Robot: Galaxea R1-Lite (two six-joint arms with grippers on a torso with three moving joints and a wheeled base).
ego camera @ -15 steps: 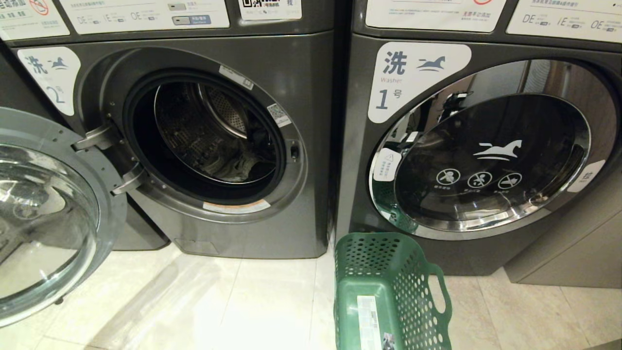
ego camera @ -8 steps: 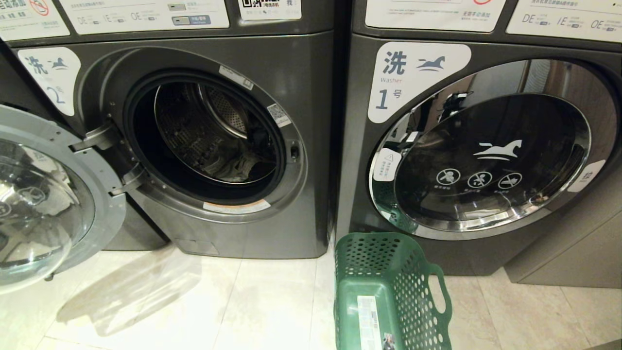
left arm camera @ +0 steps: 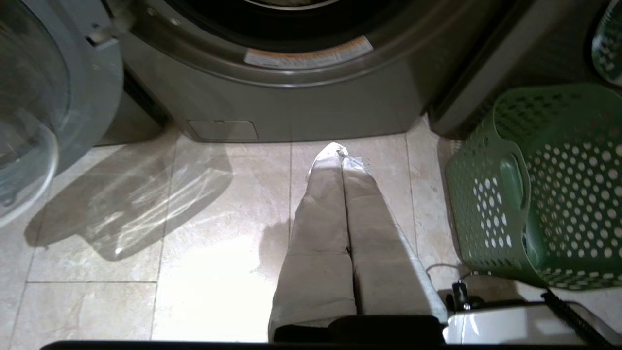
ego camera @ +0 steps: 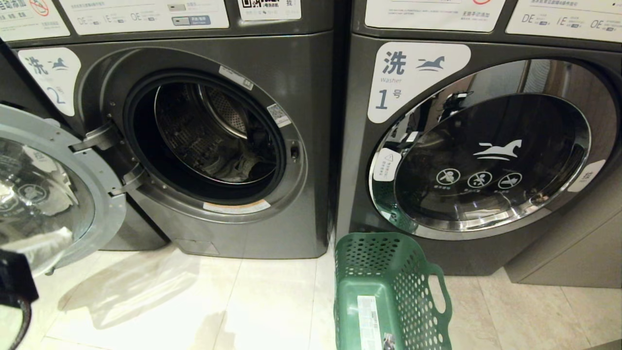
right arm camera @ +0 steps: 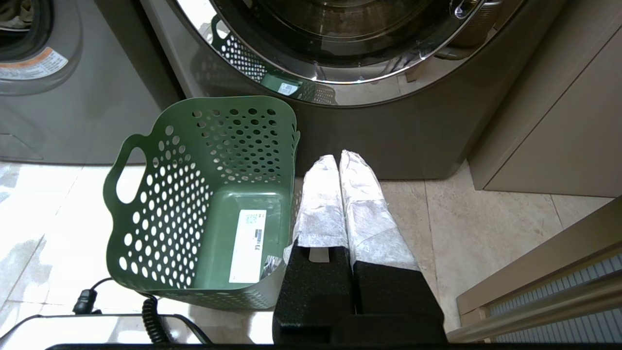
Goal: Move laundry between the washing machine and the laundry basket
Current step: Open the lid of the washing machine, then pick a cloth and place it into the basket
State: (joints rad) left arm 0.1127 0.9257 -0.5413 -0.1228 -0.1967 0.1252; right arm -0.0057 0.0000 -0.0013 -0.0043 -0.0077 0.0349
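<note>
The washing machine (ego camera: 301,97) labelled 2 stands with its round door (ego camera: 53,189) swung out to the left. Grey and dark laundry (ego camera: 238,167) lies low in its drum. The green laundry basket (ego camera: 388,287) stands on the floor to its right, and the right wrist view shows the basket (right arm camera: 160,194) holding only a white sticker. My left gripper (left arm camera: 340,151) is shut and empty, low over the tiles before the machine's base. My right gripper (right arm camera: 338,158) is shut and empty, right beside the basket.
The machine labelled 1 (ego camera: 486,160) with its door shut rises behind the basket. A beige cabinet (right arm camera: 559,121) flanks it on the right. My white base (left arm camera: 510,325) and a black cable (right arm camera: 146,311) lie near the basket. A black part of my left arm (ego camera: 14,282) shows bottom left.
The glass door has swung further back to the left. A black part of my left arm has come into the head view at the bottom left corner.
</note>
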